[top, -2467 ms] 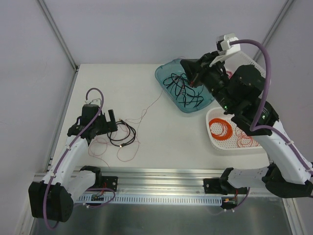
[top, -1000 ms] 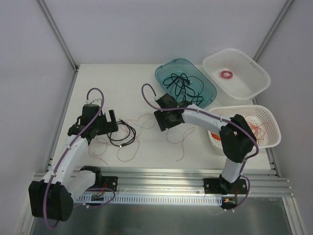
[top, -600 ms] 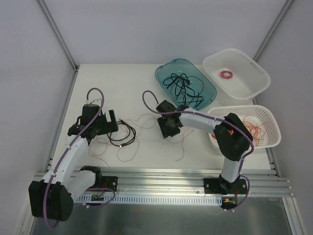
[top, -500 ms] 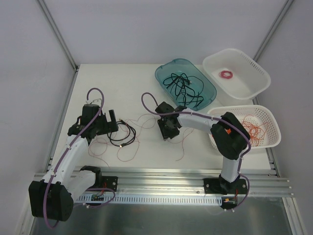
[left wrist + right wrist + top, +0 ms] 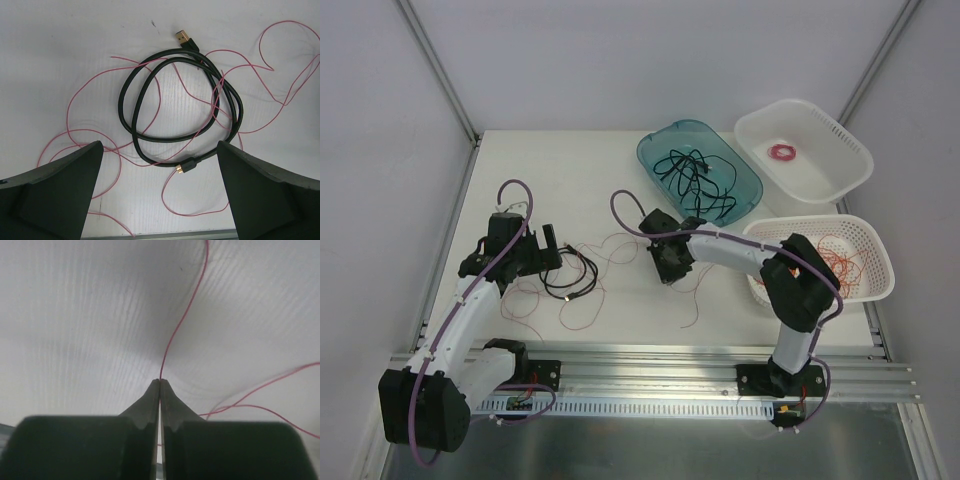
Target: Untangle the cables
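Note:
The cables lie on the white table: a black cord [image 5: 578, 276] in a loose loop with gold-tipped plugs, crossed by thin red wires [image 5: 617, 243]. In the left wrist view the black cord [image 5: 238, 107] and a red wire [image 5: 75, 95] lie just beyond my left gripper [image 5: 159, 149], which is open with nothing between its fingers. It hovers at the tangle's left side [image 5: 552, 252]. My right gripper [image 5: 670, 272] is down at the table's middle. Its tips [image 5: 160, 381] are shut on a red wire [image 5: 175, 333] that runs away across the table.
A teal tray [image 5: 655, 140] at the back holds more black cables. Behind it to the right a white basket [image 5: 860, 160] holds a small pink ring [image 5: 782, 152]. A second white basket [image 5: 882, 250] with red wires stands at the right edge. A metal rail [image 5: 650, 360] runs along the front.
My right arm swung from the baskets to the table's middle, came down, and its jaws closed on a red wire. The left arm and the black cord have not moved.

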Controlling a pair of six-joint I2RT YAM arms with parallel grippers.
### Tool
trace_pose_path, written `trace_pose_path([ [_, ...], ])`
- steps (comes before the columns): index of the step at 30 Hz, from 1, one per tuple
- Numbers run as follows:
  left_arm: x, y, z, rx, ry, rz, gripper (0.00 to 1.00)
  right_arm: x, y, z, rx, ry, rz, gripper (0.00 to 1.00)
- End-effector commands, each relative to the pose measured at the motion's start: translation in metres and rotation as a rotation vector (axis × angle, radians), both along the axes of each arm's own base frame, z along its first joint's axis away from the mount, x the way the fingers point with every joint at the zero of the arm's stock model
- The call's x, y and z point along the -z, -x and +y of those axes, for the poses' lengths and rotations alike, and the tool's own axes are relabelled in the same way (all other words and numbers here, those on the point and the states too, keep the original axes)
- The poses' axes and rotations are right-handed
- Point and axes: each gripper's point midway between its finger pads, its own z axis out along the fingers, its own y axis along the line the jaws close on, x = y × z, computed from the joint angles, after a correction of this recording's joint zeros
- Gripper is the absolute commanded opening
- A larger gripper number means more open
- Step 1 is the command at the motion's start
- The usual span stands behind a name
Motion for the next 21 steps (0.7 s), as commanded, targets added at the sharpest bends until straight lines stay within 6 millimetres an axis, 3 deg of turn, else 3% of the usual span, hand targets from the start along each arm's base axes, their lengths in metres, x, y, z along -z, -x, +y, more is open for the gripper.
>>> trace_pose_path([
  [1,-0.007,-0.006,0.001,-0.002,-0.003,-0.022,0.99,-0.070,-0.011,-0.014,-0.020,-0.013,-0.166,0.01],
  [3,-0.007,-0.006,0.001,0.000,-0.003,-0.022,0.99,-0.109,-0.021,-0.015,-0.024,-0.035,-0.253,0.01],
  [7,-0.007,-0.006,0.001,-0.001,-0.002,-0.022,0.99,-0.213,-0.034,-0.042,-0.007,-0.058,-0.492,0.01],
  [8,-0.007,-0.006,0.001,0.000,-0.001,-0.023,0.99,-0.250,-0.039,-0.043,-0.013,-0.099,-0.571,0.01],
  [11,-0.007,-0.007,0.001,-0.001,-0.002,-0.025,0.99,-0.321,-0.038,-0.055,-0.019,-0.188,-0.733,0.01],
  [15,-0.006,-0.006,0.002,-0.003,-0.004,-0.022,0.99,-0.434,-0.026,-0.064,-0.013,-0.433,-0.986,0.01],
  [21,-0.006,-0.006,0.002,-0.006,-0.008,-0.021,0.99,-0.534,0.004,-0.076,-0.047,-0.736,-1.260,0.01],
])
